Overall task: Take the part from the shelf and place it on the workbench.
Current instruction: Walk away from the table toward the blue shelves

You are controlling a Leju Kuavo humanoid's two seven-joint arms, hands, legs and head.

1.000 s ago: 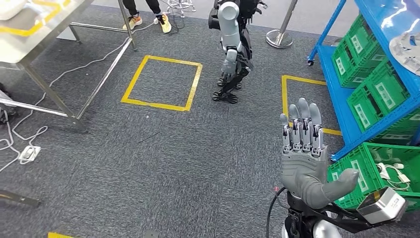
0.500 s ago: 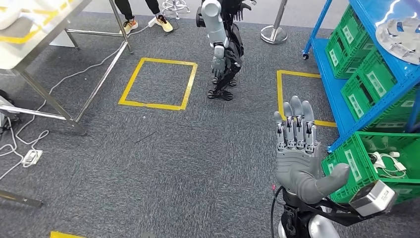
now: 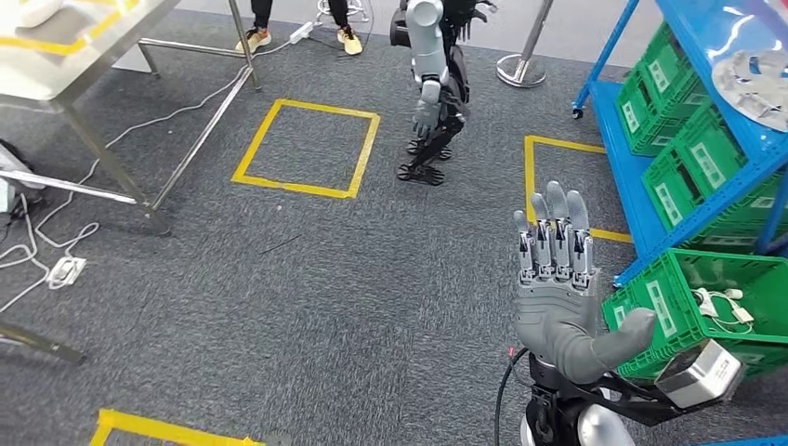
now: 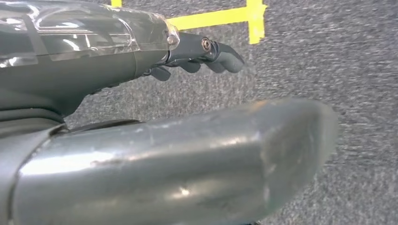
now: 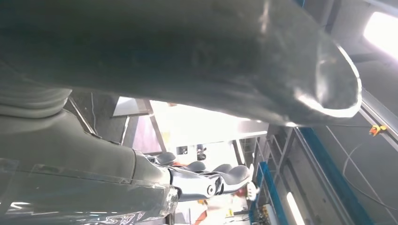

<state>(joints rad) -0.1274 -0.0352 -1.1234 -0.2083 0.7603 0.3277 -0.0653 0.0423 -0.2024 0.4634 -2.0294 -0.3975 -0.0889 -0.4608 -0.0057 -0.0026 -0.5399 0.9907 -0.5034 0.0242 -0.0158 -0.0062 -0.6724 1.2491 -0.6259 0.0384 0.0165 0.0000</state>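
— Hands?
— Right hand (image 3: 561,307) raised, palm up, fingers straight and apart, holding nothing. Left hand (image 4: 141,61) above carpet, grasping nothing; fingers bent.
— Part?
— Silvery part (image 3: 755,76) on blue shelf (image 3: 734,121), up and right of right hand, well apart.

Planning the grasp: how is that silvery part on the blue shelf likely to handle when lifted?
The silvery part looks like flat metal with cut-outs, so probably stiff rather than floppy. Its shine suggests a smooth surface that may slip in the open right robot hand. Lying flat on the blue shelf, it seems unlikely to roll, though a low edge may be awkward to grasp.
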